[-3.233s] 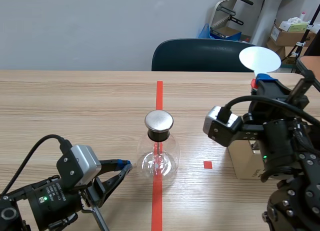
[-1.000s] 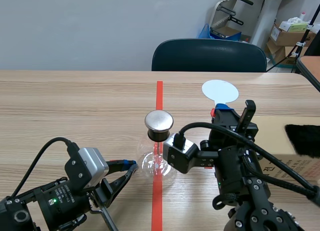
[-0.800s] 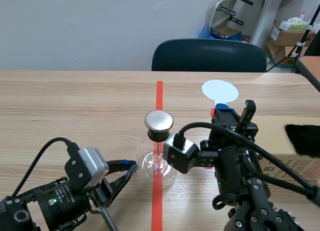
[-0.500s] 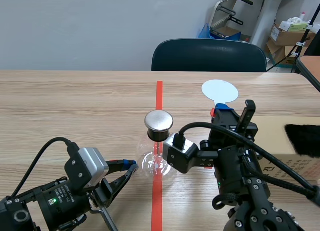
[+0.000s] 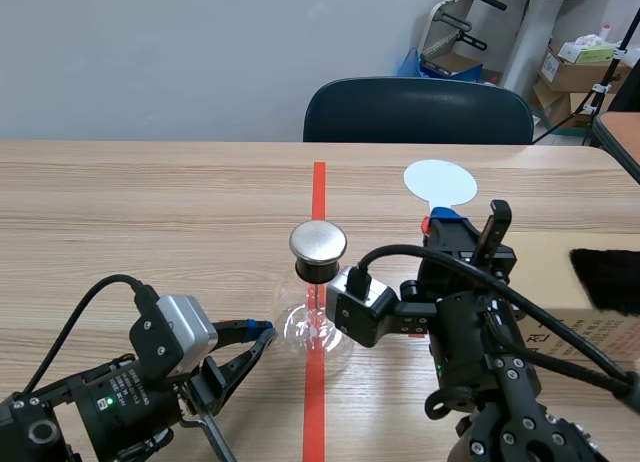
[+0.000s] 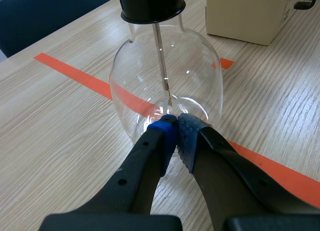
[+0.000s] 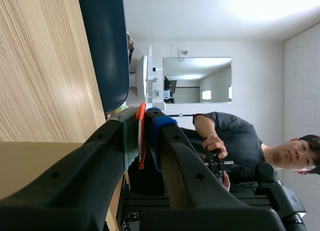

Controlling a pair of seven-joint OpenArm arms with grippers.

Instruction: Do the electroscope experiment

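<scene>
The electroscope, a clear glass flask (image 5: 316, 322) with a black stopper and a round metal cap (image 5: 318, 241), stands on the red tape line. My left gripper (image 5: 257, 332) lies low at its left. In the left wrist view its fingertips (image 6: 175, 133) are shut together on nothing and touch the flask (image 6: 170, 81) near its base; a thin metal rod (image 6: 162, 61) hangs inside. My right gripper (image 5: 440, 220), right of the flask, is shut on the red handle (image 7: 141, 136) of a paddle with a white disc (image 5: 440, 182) standing upright, above and right of the cap.
A cardboard box (image 5: 560, 272) sits at the right with a black furry cloth (image 5: 605, 280) on top. A dark blue chair (image 5: 418, 110) stands behind the table's far edge. The right wrist view shows a person (image 7: 240, 141) beyond the table.
Since 3.2 s ago my right arm has carried the paddle left and lower, toward the flask, uncovering the box and cloth. Over the last second nothing has moved.
</scene>
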